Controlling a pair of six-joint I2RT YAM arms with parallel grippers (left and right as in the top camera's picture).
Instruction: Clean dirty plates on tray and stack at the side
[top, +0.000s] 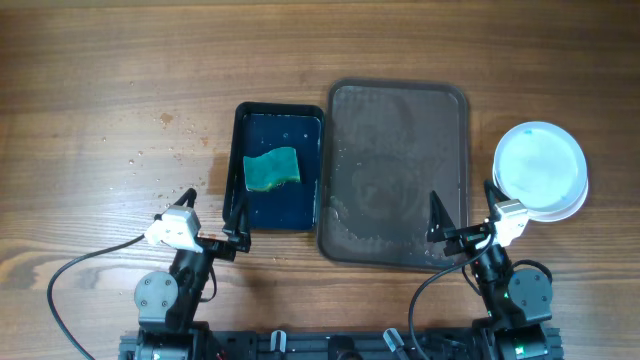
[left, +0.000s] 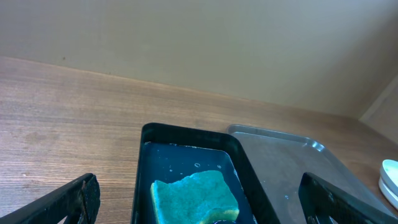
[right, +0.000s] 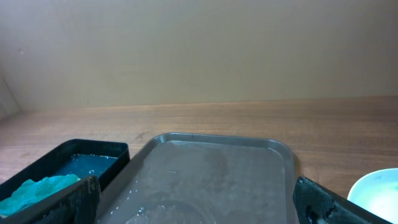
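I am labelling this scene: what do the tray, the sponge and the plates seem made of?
Tray: grey, dull sheen with wet streaks; metal or plastic, unclear. Sponge: soft foam, rough teal face over a yellow layer. Plates: white, smooth, slightly glossy; plastic or ceramic, cannot tell.

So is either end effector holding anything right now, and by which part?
Nothing held: left end effector and right end effector are both open, empty.

A robotics lab workbench.
A brown wood-grain desk (top: 100, 80) stands against a bare beige wall (left: 199, 37), with two black robot arm bases, left (top: 160, 298) and right (top: 522, 292), at its near edge.
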